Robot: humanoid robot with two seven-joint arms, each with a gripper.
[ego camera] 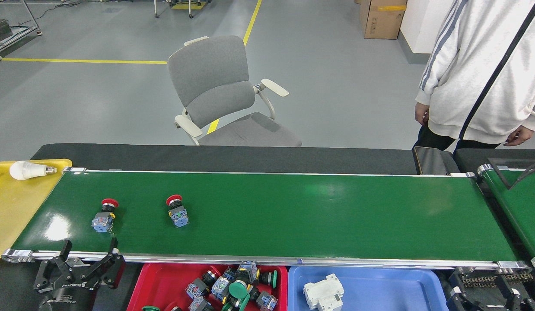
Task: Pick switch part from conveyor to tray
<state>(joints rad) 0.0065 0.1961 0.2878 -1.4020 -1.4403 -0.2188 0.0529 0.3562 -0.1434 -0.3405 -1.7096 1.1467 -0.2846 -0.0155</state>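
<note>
Two switch parts with red mushroom caps and blue-grey bases lie on the green conveyor (293, 216): one at the left (104, 215), the other (177, 211) a little to its right. My left gripper (89, 247) stands open over the conveyor's near rail, just in front of the left switch part, with nothing between its fingers. A red tray (164, 280) below the rail holds several switch parts. The right gripper (488, 289) shows as a dark body at the bottom right corner; its open fingers are in view.
A blue tray (380, 289) next to the red one holds a white breaker. A yellow tray (12, 207) with a light bulb sits at the belt's left end. A second belt (516, 203) meets the right end. A person stands behind at right, a grey chair behind centre.
</note>
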